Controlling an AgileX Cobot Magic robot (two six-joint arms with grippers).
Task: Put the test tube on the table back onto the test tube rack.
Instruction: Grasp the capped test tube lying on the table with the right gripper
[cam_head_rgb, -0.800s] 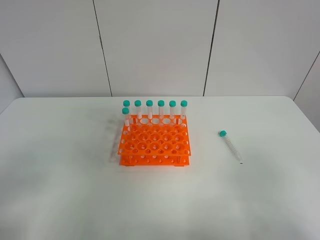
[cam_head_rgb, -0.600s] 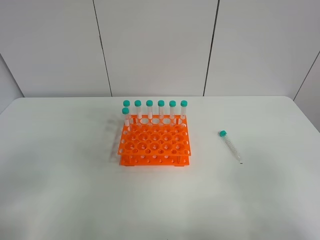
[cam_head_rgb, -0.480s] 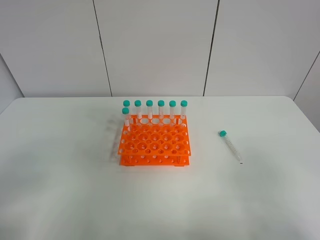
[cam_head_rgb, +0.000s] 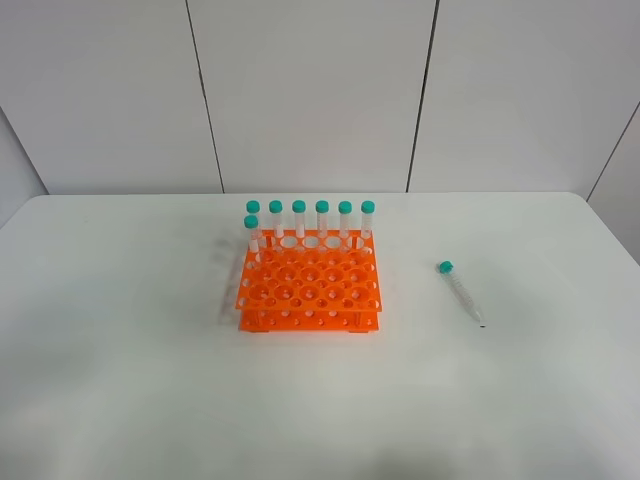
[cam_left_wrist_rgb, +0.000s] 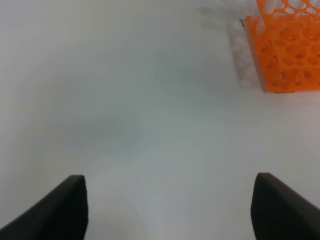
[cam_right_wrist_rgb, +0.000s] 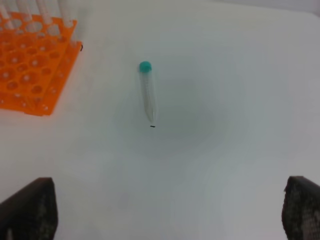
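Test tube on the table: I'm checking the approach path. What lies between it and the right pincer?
Nothing: in the right wrist view, only bare white table separates the right pincer from the test tube.

The test tube rack stands on the table, a little left of the middle in the high view. In its back row six tubes stand upright, and a seventh tube stands in the second row, at the left end. The test tube lies flat on the table to the right of the rack, well apart from it, cap toward the back, tip toward the front. Behind the table is a wall.
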